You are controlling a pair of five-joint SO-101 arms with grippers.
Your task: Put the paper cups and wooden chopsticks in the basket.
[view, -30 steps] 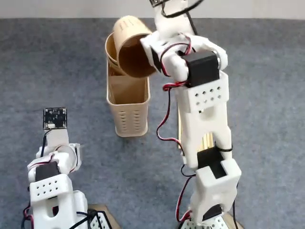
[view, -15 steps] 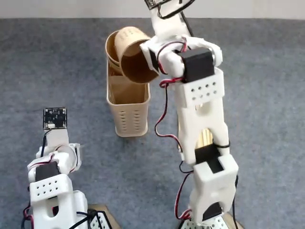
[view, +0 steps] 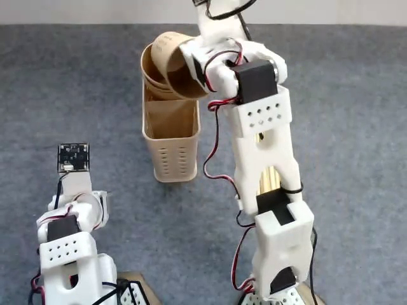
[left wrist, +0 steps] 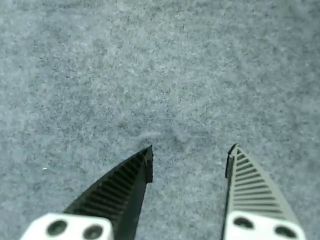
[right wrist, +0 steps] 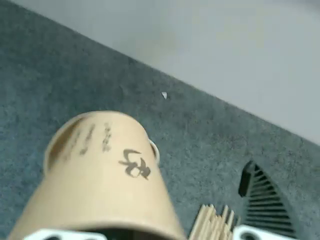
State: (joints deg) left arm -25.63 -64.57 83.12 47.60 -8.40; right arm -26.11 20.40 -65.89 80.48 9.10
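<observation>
Held paper cup (view: 170,52): tilted over the basket's (view: 170,159) far end, clamped by the right gripper (view: 192,63).
Stowed cup (view: 148,75): already in the basket.
Wooden chopsticks (view: 270,181): on the carpet (left wrist: 150,75) under the right arm, not yet loaded.
Left gripper (left wrist: 190,160): jaws apart, empty.
Progress: judged about half done.

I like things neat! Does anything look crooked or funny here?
Yes. The paper cup at the end of the right arm is tipped on its side above the far end of the basket, against a second cup that leans out over the rim. The wooden chopsticks lie loose on the carpet under that arm.
</observation>
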